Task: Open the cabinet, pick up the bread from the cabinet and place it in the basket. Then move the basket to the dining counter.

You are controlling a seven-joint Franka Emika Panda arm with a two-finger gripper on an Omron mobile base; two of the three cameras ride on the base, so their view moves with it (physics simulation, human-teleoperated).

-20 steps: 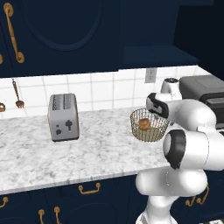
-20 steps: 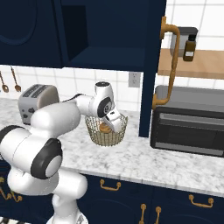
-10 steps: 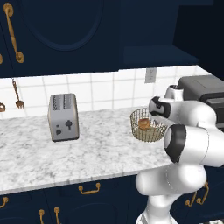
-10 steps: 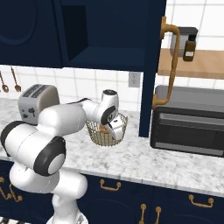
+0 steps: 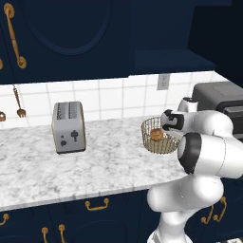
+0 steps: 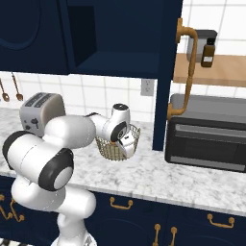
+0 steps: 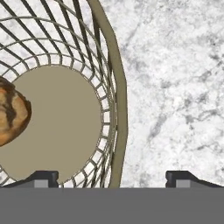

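Note:
The brass wire basket (image 5: 153, 141) (image 6: 109, 150) stands on the marble worktop with the golden-brown bread (image 5: 156, 134) (image 7: 10, 116) lying inside it. My gripper (image 7: 111, 178) (image 6: 128, 148) is open and points down over the basket's right side. The rim (image 7: 120, 100) runs between the two fingertips (image 7: 43, 176), one inside the basket and one outside over the marble. Nothing is held. The navy upper cabinet (image 6: 113, 33) is open, its door (image 6: 169, 77) swung out edge-on with a brass handle. The dining counter is out of view.
A grey toaster (image 5: 69, 127) (image 6: 39, 106) stands left of the basket. A dark microwave (image 6: 207, 132) (image 5: 219, 97) sits close on the right, under a wooden shelf with a bottle (image 6: 208, 52). Utensils (image 5: 18, 102) hang on the tiled wall.
The hand has dropped lower and shifted to the basket's right rim, with its fingers staying open. The basket and the bread have not moved.

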